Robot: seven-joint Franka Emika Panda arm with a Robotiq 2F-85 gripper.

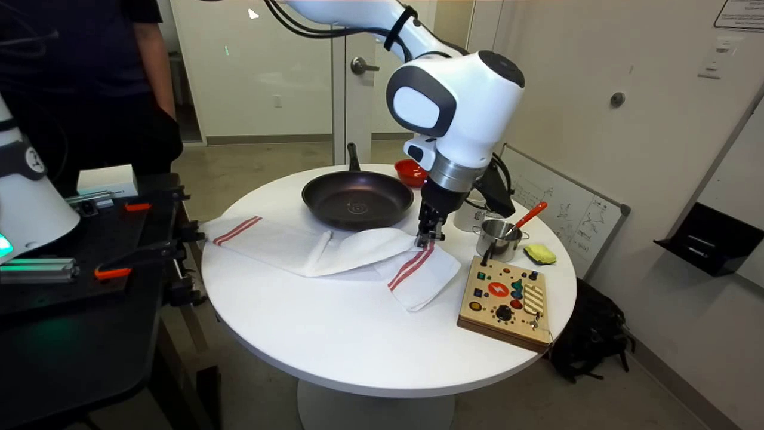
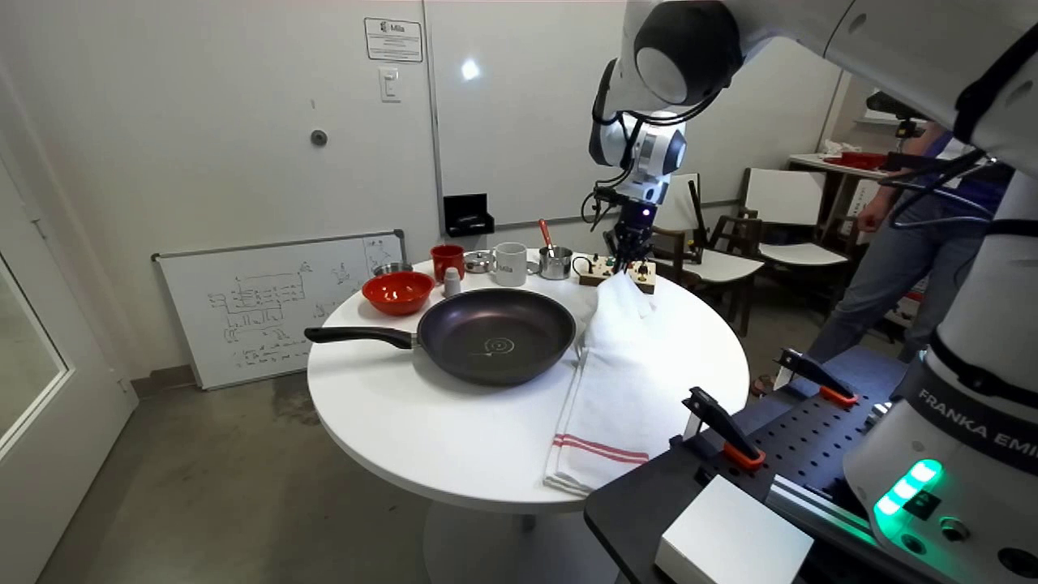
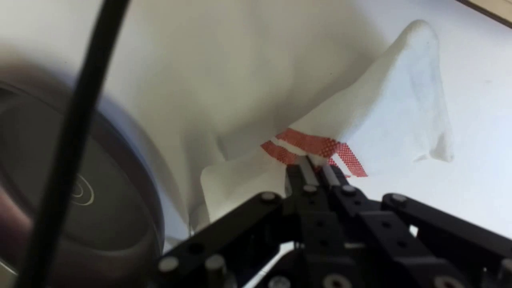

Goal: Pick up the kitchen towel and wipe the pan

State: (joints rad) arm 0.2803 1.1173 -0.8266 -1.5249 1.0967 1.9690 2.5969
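Note:
The kitchen towel (image 1: pixel 280 245), white with red stripes, stretches across the table beside the pan in both exterior views. One striped end lies flat near the table's edge; the middle rises in a loose fold toward my gripper (image 1: pixel 429 240). In the wrist view the gripper (image 3: pixel 317 170) is shut on the towel (image 3: pixel 400 116), with cloth pinched at the red stripes between its fingertips. The held end hangs low, and whether it touches the table is unclear. The black pan (image 2: pixel 496 337) sits upright and bare, and its rim (image 3: pixel 154 200) shows left of the gripper in the wrist view.
The pan's handle (image 2: pixel 361 335) reaches the table's edge. Close to the gripper stand a wooden board (image 1: pixel 504 304) with colourful pieces, a steel pot (image 1: pixel 500 242) holding a red-handled utensil, and a yellow sponge (image 1: pixel 540 253). A red bowl (image 2: pixel 397 292) and white mug (image 2: pixel 510 264) stand behind the pan.

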